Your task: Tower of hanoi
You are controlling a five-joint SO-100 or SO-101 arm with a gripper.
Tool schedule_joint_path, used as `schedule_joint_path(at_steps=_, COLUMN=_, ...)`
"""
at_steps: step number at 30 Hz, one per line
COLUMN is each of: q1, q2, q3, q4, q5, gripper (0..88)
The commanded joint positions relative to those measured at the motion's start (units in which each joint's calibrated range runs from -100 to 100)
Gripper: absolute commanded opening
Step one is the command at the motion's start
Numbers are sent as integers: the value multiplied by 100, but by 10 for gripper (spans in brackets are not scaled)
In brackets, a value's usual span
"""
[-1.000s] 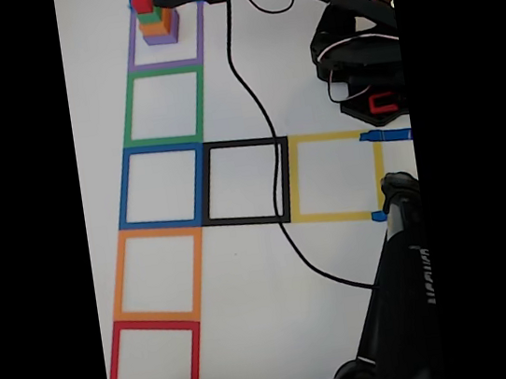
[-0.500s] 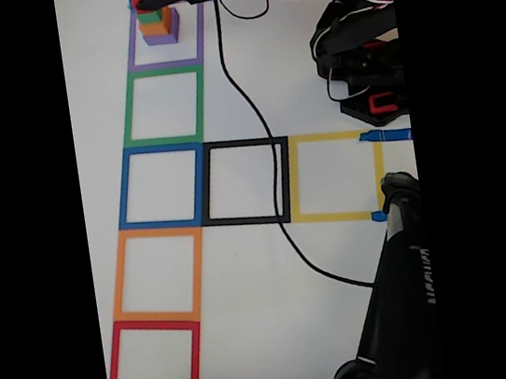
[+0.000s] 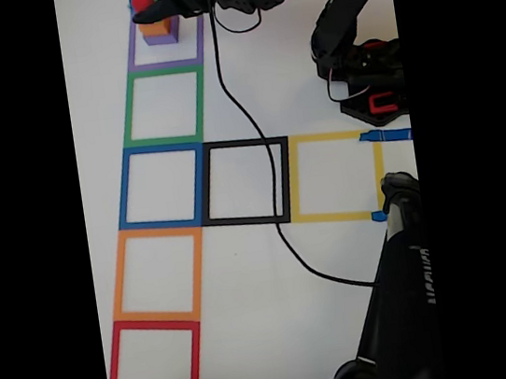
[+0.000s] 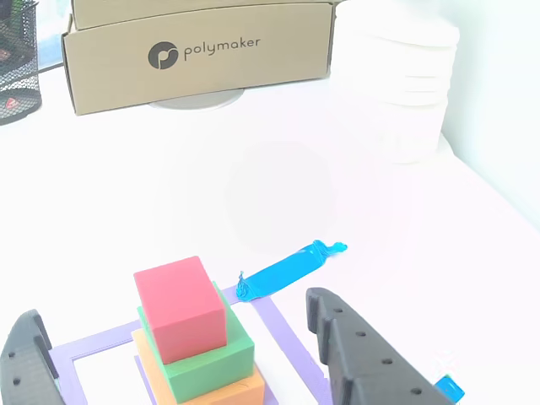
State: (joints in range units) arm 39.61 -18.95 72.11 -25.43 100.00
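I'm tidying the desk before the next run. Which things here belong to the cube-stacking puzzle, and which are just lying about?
Part of the job: red cube, green cube, orange cube, purple cube, gripper.

Just lying about: cardboard box, mesh basket, black cable, blue tape strip.

smallest cube [image 4: 180,308] on stacked cubes | stack [image 3: 157,26] in topmost tape square [image 3: 166,46] | tool [image 4: 181,354] straddles stack

Red cube [image 4: 180,307] atop green cube [image 4: 207,359], orange cube [image 4: 236,391] beneath, hand [image 4: 181,359] open around stack
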Motion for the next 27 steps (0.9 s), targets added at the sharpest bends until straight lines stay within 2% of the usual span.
schedule_joint_path(at_steps=1, q1=-241, q2=333, q3=-338, q4=-445, q5=0, gripper=362)
schedule_joint_path(at_steps=10, q1=-356, q2=1148, q3=-857, q4=-809, q5=0, gripper=354)
schedule_joint_path(at_steps=27, q1=-788, q2=1261, q3=-820, q4=-817, q5=0, gripper=253)
